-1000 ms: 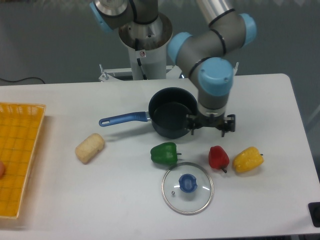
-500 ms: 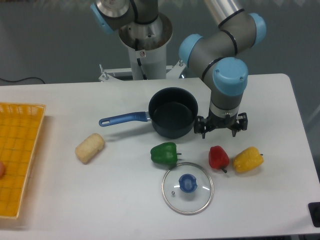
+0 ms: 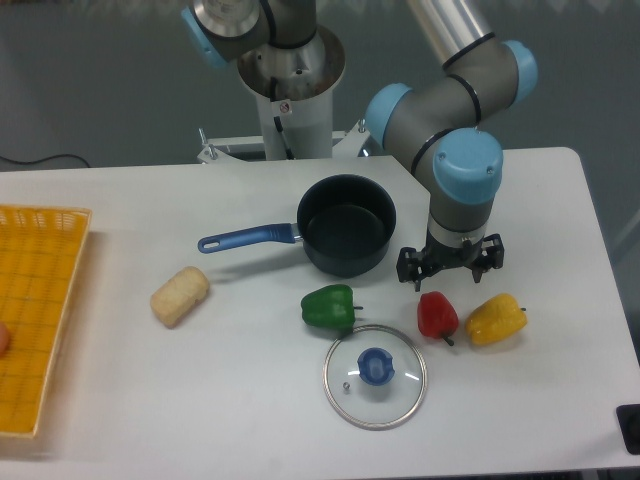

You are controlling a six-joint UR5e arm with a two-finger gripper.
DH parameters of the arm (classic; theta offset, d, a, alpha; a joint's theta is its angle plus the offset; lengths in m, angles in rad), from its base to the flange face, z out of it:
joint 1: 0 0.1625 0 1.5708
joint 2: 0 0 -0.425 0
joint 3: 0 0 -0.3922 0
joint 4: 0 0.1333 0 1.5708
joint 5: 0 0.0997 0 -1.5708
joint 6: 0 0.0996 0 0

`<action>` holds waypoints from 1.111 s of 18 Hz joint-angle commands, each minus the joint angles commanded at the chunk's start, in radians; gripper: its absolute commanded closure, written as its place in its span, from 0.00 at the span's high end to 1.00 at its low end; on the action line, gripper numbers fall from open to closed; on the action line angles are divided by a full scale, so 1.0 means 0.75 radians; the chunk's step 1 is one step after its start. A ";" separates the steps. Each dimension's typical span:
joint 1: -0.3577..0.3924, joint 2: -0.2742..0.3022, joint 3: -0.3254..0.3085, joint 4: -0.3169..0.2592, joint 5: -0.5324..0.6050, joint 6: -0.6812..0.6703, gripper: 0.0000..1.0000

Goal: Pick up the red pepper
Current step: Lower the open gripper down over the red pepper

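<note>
The red pepper (image 3: 437, 314) lies on the white table, small and glossy, with a dark stem pointing toward the front right. A yellow pepper (image 3: 495, 319) lies just to its right and a green pepper (image 3: 328, 306) to its left. My gripper (image 3: 450, 268) hangs from the arm's wrist just behind and above the red pepper, slightly to its right. Its dark fingers stand spread apart, open, with nothing between them.
A dark pot (image 3: 346, 237) with a blue handle stands left of the gripper. A glass lid (image 3: 375, 375) with a blue knob lies in front of the peppers. A bread roll (image 3: 180, 295) lies at left, and a yellow basket (image 3: 40, 310) sits at the left edge.
The gripper has moved right and toward the front, from beside the pot's right rim to a spot just behind the red pepper. The objects have not moved.
</note>
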 joint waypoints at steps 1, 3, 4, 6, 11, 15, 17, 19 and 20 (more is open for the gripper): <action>0.010 -0.004 0.000 0.000 -0.002 0.000 1.00; 0.033 -0.008 -0.002 0.016 -0.004 -0.026 1.00; 0.037 -0.018 0.000 0.045 -0.006 -0.057 1.00; 0.025 -0.073 0.036 0.074 0.004 -0.045 1.00; -0.031 -0.121 0.084 0.072 -0.002 -0.067 1.00; -0.063 -0.147 0.072 0.076 0.002 -0.121 1.00; -0.069 -0.153 0.061 0.078 0.004 -0.121 1.00; -0.069 -0.158 0.065 0.092 0.002 -0.119 1.00; -0.069 -0.162 0.065 0.096 0.002 -0.121 1.00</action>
